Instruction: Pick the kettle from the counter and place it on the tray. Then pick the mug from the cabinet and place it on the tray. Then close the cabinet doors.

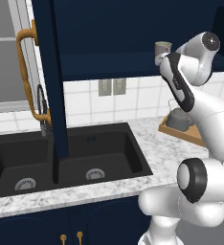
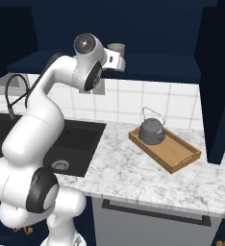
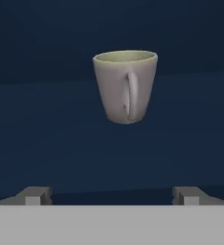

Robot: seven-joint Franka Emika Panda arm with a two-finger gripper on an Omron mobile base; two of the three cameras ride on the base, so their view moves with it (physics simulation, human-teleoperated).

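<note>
You are seeing a dark curved faucet [image 1: 41, 107] standing at the left, a window [image 1: 6, 52] sitting upper left, and white wall tiles [image 1: 128, 98] with a grey outlet [image 1: 111, 87] running mid-frame.

The dark-grey kettle [image 2: 151, 131] sits upright at the far end of the wooden tray [image 2: 174, 154] on the marble tabletop [image 2: 133, 175]. The grey-beige mug [image 3: 125, 86] stands upright inside the open navy cabinet [image 2: 157, 65].
</note>
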